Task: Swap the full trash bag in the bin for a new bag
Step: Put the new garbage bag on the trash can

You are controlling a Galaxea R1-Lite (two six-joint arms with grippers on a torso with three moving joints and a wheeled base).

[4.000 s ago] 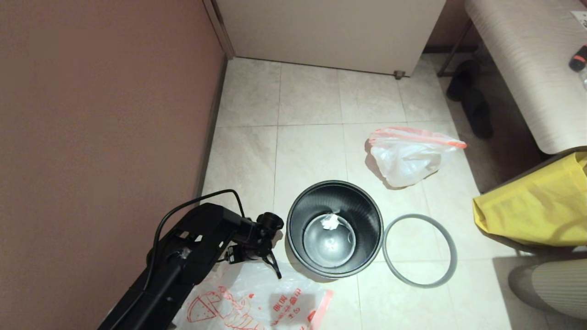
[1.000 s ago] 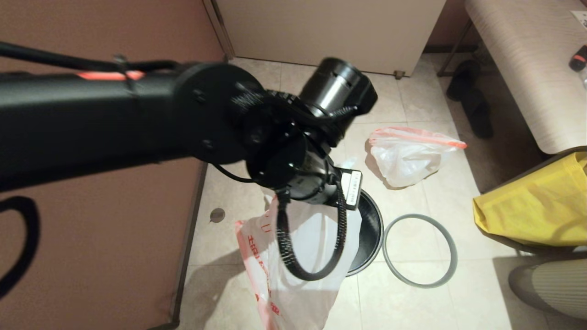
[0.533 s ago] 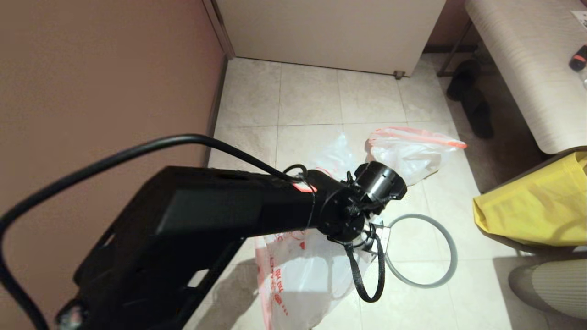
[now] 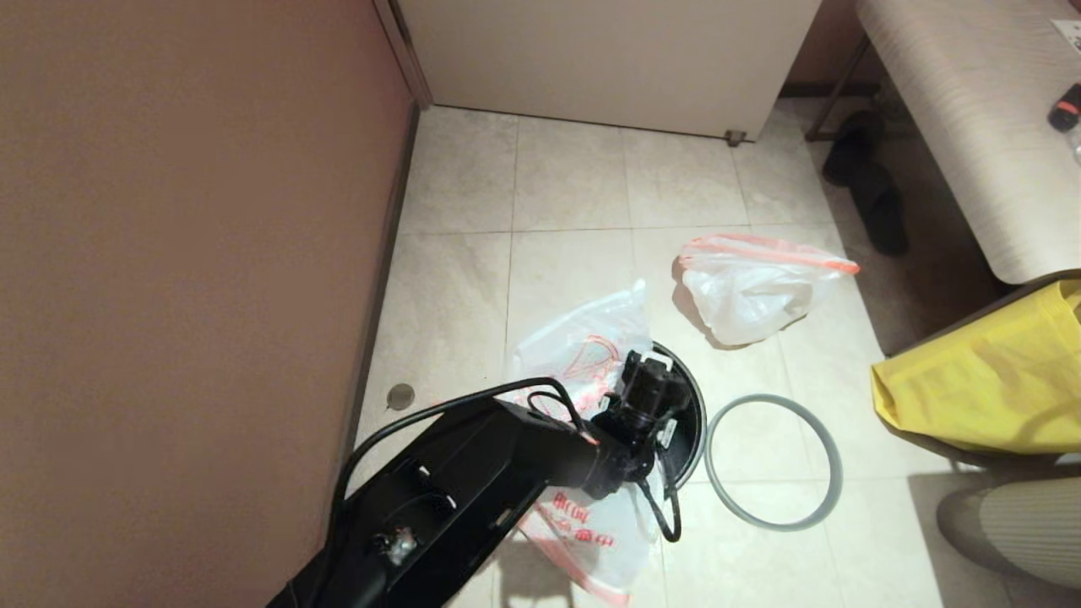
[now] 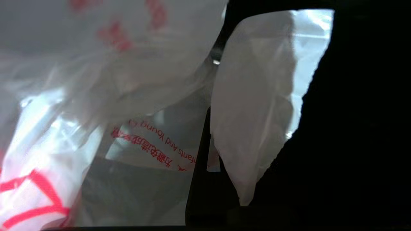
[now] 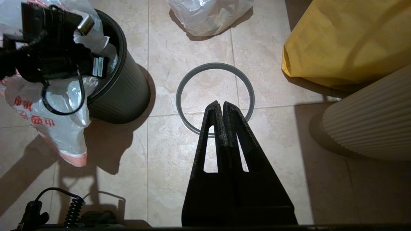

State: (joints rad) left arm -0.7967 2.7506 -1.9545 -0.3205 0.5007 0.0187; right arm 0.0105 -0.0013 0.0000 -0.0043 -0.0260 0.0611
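Note:
The new bag (image 4: 583, 350), thin white plastic with red cartoon print, drapes over the black bin (image 4: 694, 414) and hangs down its near left side. The left arm's wrist (image 4: 646, 390) points down into the bin mouth and hides the fingers there. In the left wrist view my left gripper (image 5: 224, 106) is shut on the new bag (image 5: 144, 138), and a plastic fold covers its tips. The full trash bag (image 4: 752, 291) lies on the floor behind the bin. The grey rim ring (image 4: 773, 398) lies right of the bin. My right gripper (image 6: 221, 103) hovers shut and empty above the ring (image 6: 215, 65).
A yellow fabric bag (image 4: 988, 380) and a ribbed cream object (image 4: 1005, 523) stand at the right. A brown wall (image 4: 186, 253) runs along the left. A bench (image 4: 971, 127) and black shoes (image 4: 870, 186) are at the back right. Bare tiles lie behind the bin.
The left arm lifted the new bag off the floor, swung it up high, and has now come down over the bin with it. The bag now covers the bin's left side.

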